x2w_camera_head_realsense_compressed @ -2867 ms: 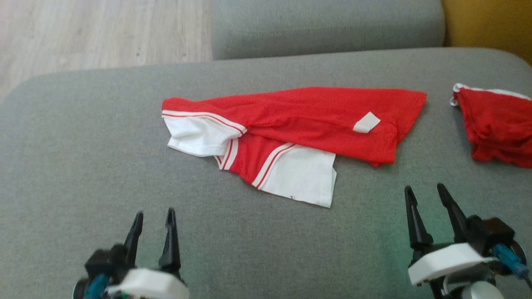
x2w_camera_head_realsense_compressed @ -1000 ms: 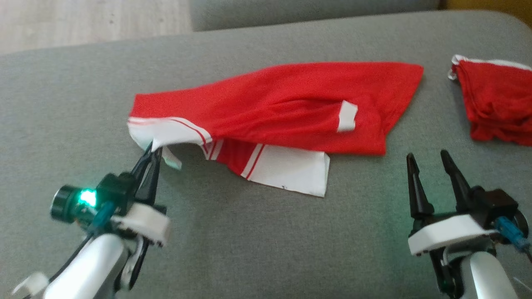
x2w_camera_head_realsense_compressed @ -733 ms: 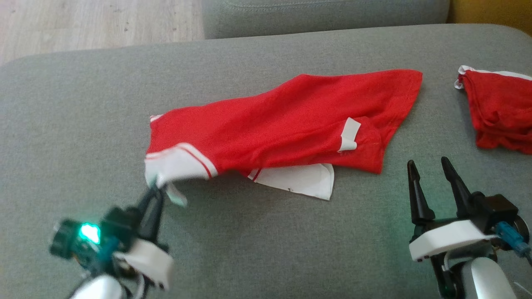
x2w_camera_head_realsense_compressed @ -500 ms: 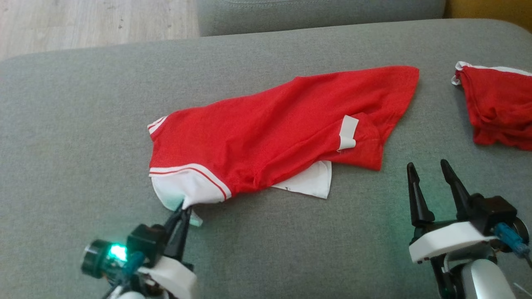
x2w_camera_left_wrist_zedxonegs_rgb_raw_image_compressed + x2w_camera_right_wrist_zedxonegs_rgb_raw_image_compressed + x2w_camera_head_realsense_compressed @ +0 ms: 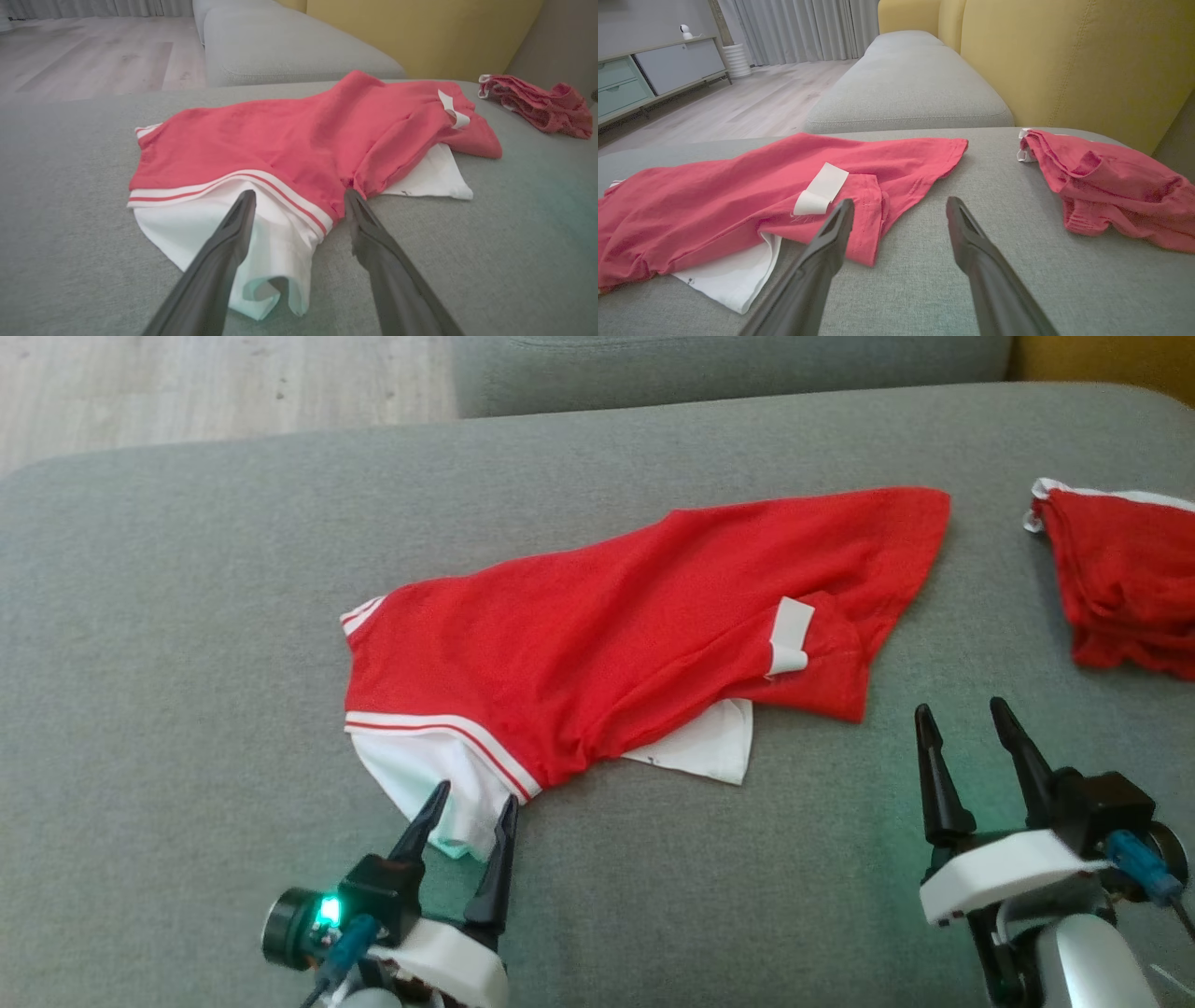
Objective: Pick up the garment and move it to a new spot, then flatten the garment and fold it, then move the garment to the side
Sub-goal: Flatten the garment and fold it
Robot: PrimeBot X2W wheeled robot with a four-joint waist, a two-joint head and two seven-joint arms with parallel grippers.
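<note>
T-shirt (image 5: 635,616) dragged near-left; my left gripper (image 5: 474,793) just let go of the white sleeve (image 5: 420,770), jaws wide. Right gripper (image 5: 961,707) spread too, idle. Flattening next.

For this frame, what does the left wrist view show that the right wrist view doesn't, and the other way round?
Left wrist view: the left pincer, open, with the garment's striped white sleeve lying between its fingers. Right wrist view: the right pincer, open over bare cushion, plus a cabinet and curtains. Both: the red garment, its white label, the second red garment and the yellow backrest.
</note>
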